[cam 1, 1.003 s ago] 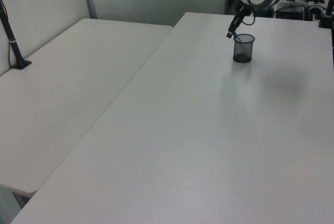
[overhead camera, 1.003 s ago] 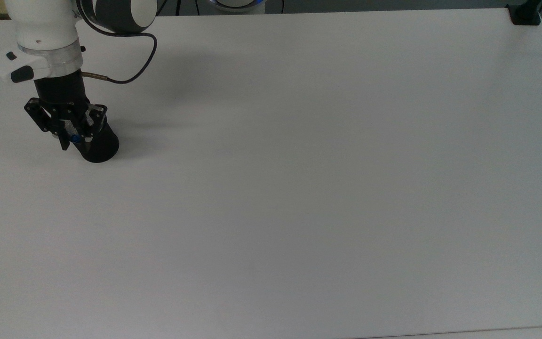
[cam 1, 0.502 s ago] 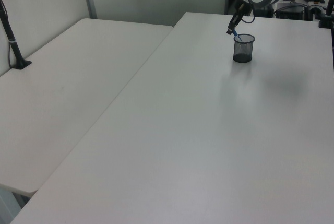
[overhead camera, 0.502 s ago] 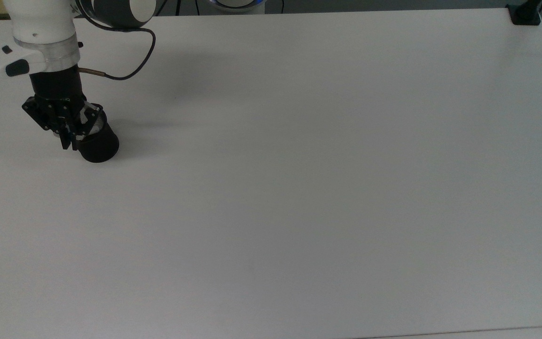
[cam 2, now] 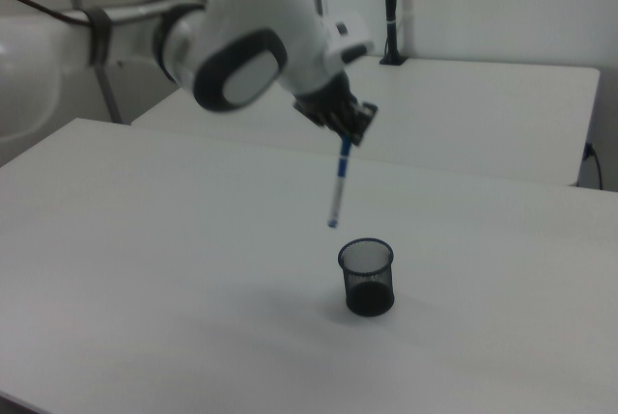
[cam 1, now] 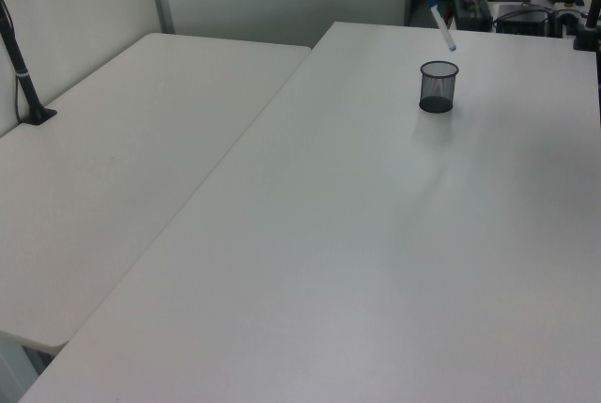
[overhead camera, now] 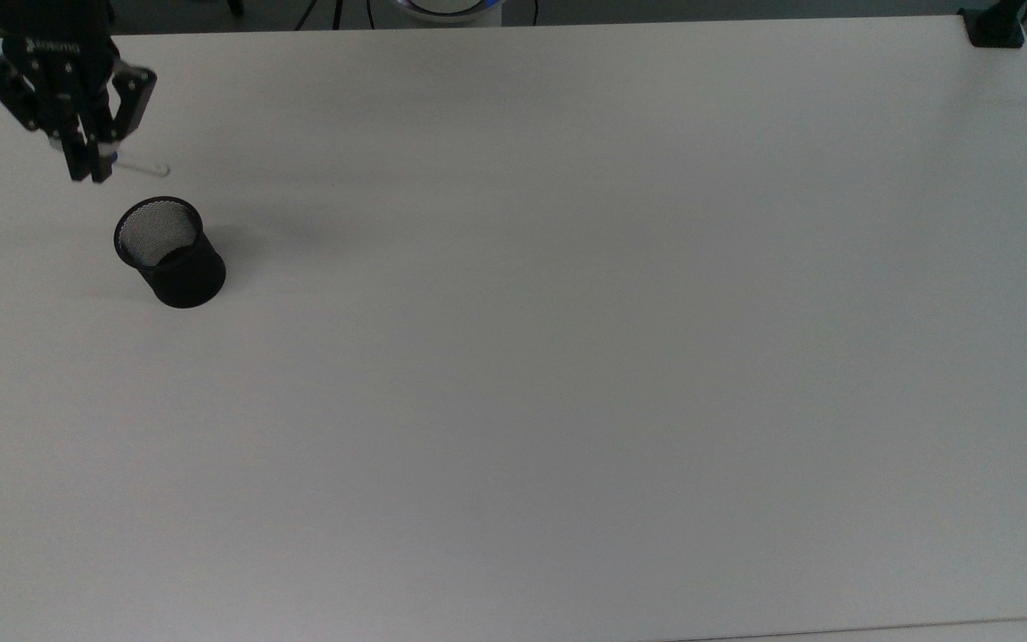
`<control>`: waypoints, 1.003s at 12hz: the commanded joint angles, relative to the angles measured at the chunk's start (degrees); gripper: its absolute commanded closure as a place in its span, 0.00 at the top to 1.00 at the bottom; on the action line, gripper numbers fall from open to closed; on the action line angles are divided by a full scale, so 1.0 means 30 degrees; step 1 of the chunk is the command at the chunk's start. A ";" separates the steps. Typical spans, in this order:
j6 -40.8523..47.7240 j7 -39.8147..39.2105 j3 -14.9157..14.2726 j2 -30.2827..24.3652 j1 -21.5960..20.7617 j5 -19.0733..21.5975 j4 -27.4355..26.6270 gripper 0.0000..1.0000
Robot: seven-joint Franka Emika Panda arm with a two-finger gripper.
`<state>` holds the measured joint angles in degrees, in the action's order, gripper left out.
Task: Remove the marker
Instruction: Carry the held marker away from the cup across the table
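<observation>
The marker [cam 2: 337, 187] is a slim white pen with blue ends. It hangs tilted in the air, its lower tip clear above the rim of the black mesh cup [cam 2: 367, 277]. My gripper [cam 2: 351, 136] is shut on the marker's upper end. In the top view the gripper [overhead camera: 88, 172] sits at the far left, beyond the cup [overhead camera: 171, 253], and the marker's white barrel [overhead camera: 143, 166] sticks out to the top view's right. The left view shows the marker [cam 1: 441, 23] slanting above the cup [cam 1: 438, 86].
The cup stands upright on a large white table [overhead camera: 567, 357]. A black clamp [overhead camera: 995, 27] sits at the table's far right corner in the top view. A second white table [cam 1: 122, 159] adjoins on the left view's left, with a black post [cam 1: 23, 74].
The gripper has risen from the cup's mouth and drawn the marker fully out. In the top view it moved up and slightly left, leaving the cup in place.
</observation>
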<state>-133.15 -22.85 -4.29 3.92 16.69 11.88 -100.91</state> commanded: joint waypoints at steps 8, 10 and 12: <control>0.6884 0.6034 0.1080 0.2847 -0.5179 0.1109 0.1498 0.00; 0.4406 0.7139 0.1167 0.4575 -0.6030 0.1021 0.1294 0.00; 0.2904 0.7617 0.1518 0.5545 -0.6471 0.0729 0.1001 0.00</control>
<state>-120.15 -2.58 -0.26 18.52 -1.23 14.83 -97.08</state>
